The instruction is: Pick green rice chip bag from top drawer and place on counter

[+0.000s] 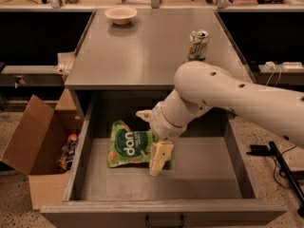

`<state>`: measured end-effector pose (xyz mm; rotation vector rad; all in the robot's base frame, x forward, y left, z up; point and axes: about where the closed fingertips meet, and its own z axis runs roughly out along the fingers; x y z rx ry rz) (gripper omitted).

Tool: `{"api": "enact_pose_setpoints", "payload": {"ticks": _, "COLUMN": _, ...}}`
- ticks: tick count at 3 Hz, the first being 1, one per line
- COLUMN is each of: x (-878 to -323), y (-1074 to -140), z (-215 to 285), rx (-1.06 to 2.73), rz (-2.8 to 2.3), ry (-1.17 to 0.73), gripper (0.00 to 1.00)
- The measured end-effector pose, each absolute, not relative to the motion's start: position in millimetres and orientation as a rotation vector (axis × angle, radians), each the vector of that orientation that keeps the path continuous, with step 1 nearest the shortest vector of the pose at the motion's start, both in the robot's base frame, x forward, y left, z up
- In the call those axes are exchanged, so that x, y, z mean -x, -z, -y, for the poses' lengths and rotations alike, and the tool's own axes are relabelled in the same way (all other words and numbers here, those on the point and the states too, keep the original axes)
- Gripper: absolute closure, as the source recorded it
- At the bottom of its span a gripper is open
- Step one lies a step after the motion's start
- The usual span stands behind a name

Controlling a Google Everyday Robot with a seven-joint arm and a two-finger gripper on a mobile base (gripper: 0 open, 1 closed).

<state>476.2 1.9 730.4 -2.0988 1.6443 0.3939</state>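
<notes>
The green rice chip bag (126,147) lies flat on the bottom of the open top drawer (199,177), left of its middle. My gripper (151,137) hangs inside the drawer on the white arm, right at the bag's right edge. It is open: one finger (143,114) stands behind the bag's edge and the other finger (159,158) in front of it. The fingers straddle the bag's right end without closing on it. The grey counter (142,51) is the cabinet top just behind and above the drawer.
A green-and-white soda can (197,45) stands on the counter's right side. A pale bowl (120,14) sits at its back left. An open cardboard box (33,141) with items inside stands on the floor to the left. Cables lie on the floor at right.
</notes>
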Motion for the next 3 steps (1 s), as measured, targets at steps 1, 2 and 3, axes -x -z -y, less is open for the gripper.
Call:
{"api": "enact_pose_setpoints", "payload": {"ticks": 1, "x": -492.9, "y": -707.4, "z": -2.0, "rx": 2.084, "rz": -1.678, "ry": -0.414, "gripper": 0.00}}
{"api": "enact_pose_setpoints", "payload": {"ticks": 2, "x": -505.7, "y": -689.0, "z": -10.5, "rx": 2.090, "rz": -1.691, "ry": -0.429, "gripper": 0.00}}
{"api": "enact_pose_setpoints", "payload": {"ticks": 3, "x": -516.5, "y": -667.2, "z": -20.1, "rx": 2.102, "rz": -1.694, "ry": -0.464, "gripper": 0.00}}
